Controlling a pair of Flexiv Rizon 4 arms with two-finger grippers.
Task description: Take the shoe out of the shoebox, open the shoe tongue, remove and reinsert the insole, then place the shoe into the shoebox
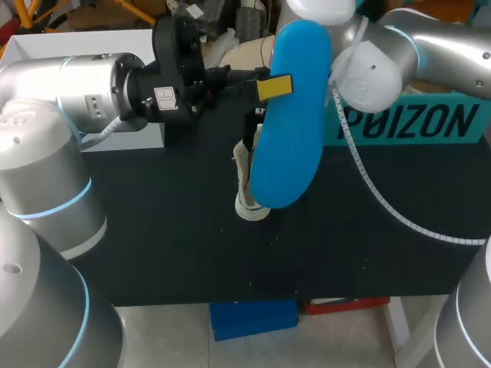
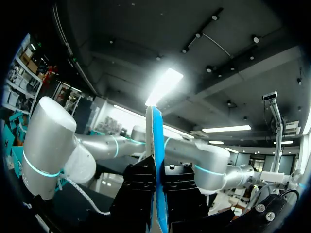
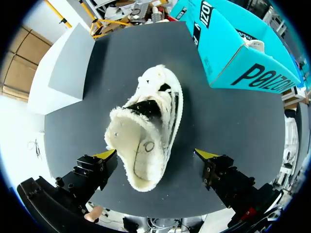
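The shoe (image 3: pixel 146 131) lies on its sole near the middle of the worktop (image 1: pixel 153 245), out of the box, its mouth gaping and the tongue seemingly pulled open, so the first steps look done. The right gripper (image 3: pixel 158 155) hangs over it, jaws spread wide, touching nothing. Higher up, the left gripper (image 2: pixel 158 177) pinches the blue insole (image 1: pixel 290 115), which is clear of the shoe. Reinserting it remains, then returning the shoe to the teal shoebox (image 1: pixel 414 123) at the far right edge.
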